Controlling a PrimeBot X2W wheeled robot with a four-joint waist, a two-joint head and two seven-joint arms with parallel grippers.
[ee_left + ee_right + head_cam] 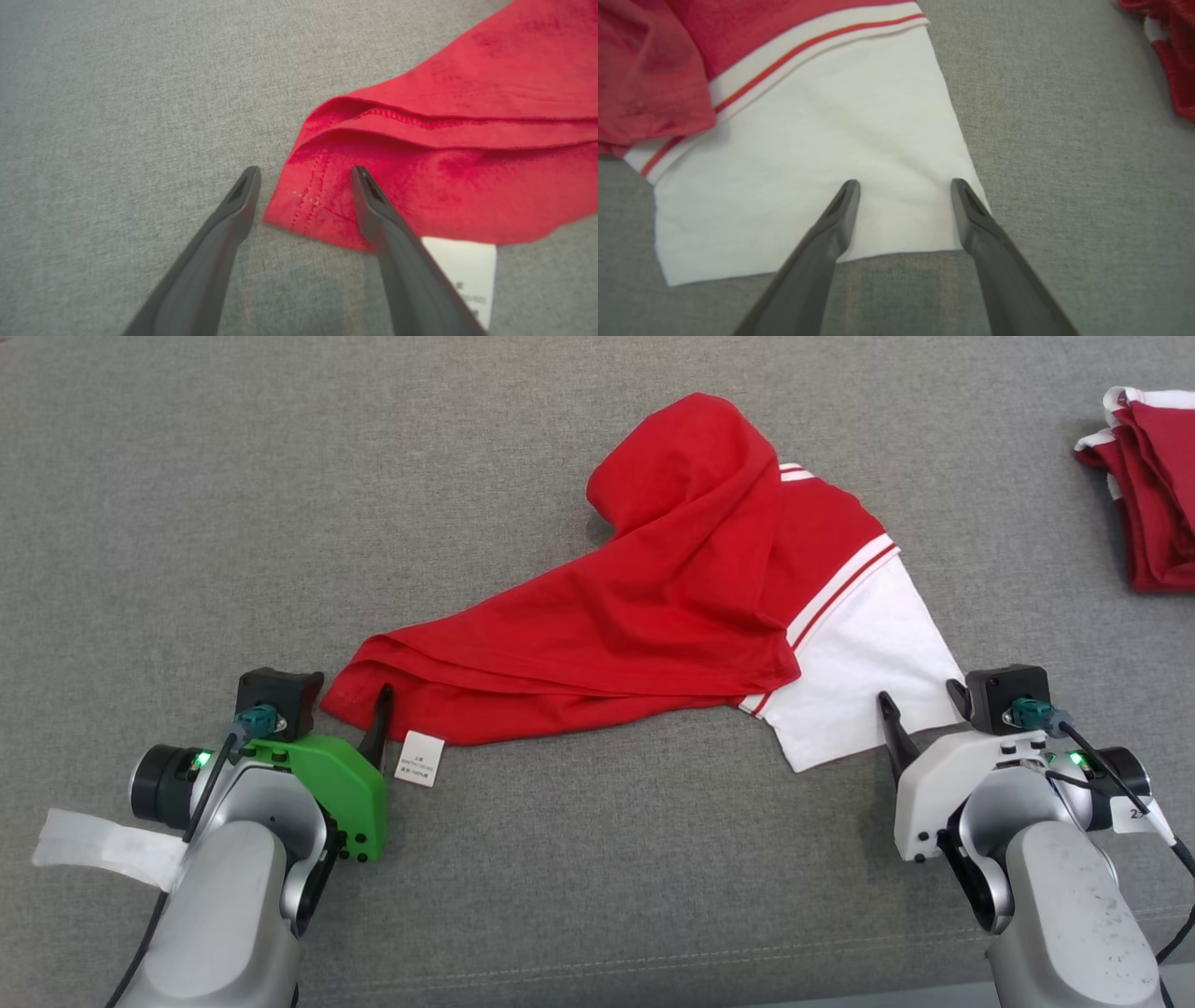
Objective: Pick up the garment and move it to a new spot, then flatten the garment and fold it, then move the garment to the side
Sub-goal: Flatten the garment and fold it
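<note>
The garment (691,588) is a red shirt with a white, red-striped sleeve, lying crumpled and partly doubled over on the grey cloth surface (187,523). My left gripper (341,707) is open at its lower left red corner. In the left wrist view the left gripper (304,172) straddles the hemmed corner of the garment (467,140), with one finger over the red cloth and the other over bare surface. My right gripper (918,700) is open at the white sleeve's lower edge. In the right wrist view the right gripper (904,184) has both fingers over the white part of the garment (808,154).
A white care label (418,758) sticks out from the red hem beside my left gripper, and the label (467,266) shows again close up. A second red and white folded garment (1153,476) lies at the far right edge, its corner (1171,56) at the upper right.
</note>
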